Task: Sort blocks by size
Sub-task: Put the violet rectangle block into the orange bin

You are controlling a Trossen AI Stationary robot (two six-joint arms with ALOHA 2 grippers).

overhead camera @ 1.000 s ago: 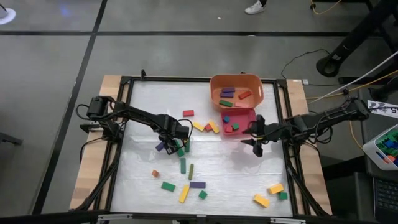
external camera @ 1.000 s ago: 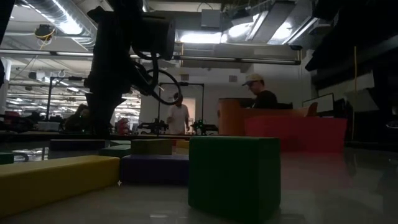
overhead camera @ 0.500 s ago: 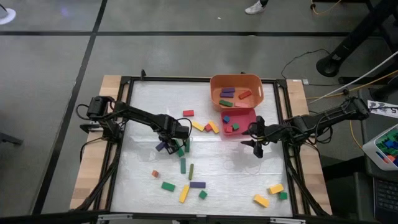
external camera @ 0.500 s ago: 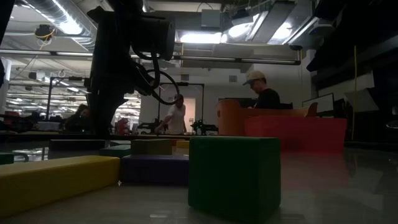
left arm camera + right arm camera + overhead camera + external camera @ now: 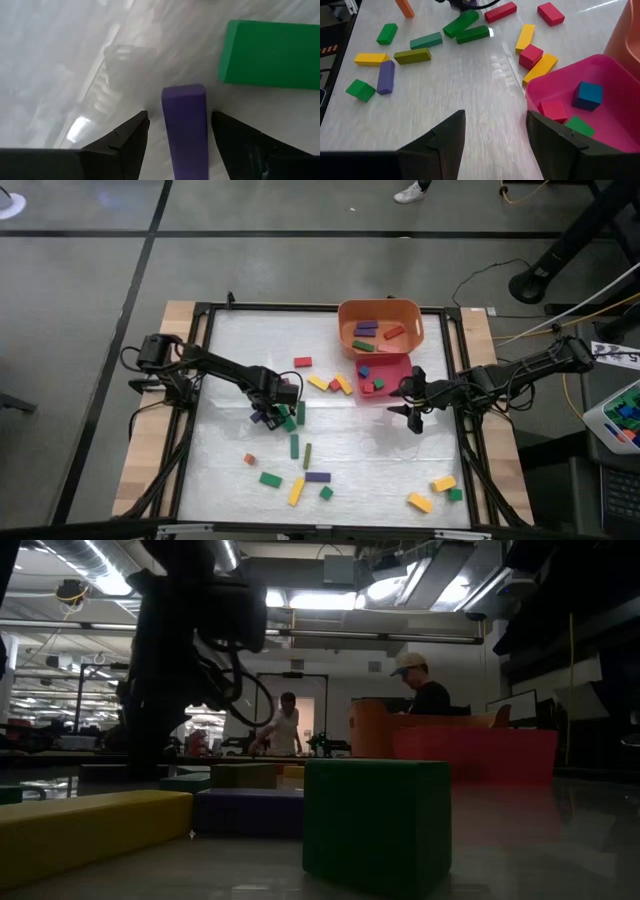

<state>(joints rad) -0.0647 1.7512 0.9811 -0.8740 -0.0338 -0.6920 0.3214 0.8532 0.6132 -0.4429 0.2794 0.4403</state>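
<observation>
Blocks lie scattered on the white table. My left gripper [image 5: 268,408] is open and low over a short purple bar [image 5: 184,125], which lies flat on the table and also shows in the high view [image 5: 260,418]. One finger stands on each side of the bar, with a gap showing at each. A green bar [image 5: 270,52] lies just beyond it. My right gripper [image 5: 415,418] is open and empty beside the pink-red tray [image 5: 405,360]; it also shows in the right wrist view [image 5: 495,120].
The orange bin [image 5: 345,330] at the far side holds several bars. The pink-red tray [image 5: 570,67] holds three cubes. More blocks lie mid-table [image 5: 293,445], near the front [image 5: 296,491] and at the near right [image 5: 443,482]. Two people stand in the room behind.
My left gripper has come down a little toward the table, and now stands over the purple bar. The blocks and my right arm have kept still.
</observation>
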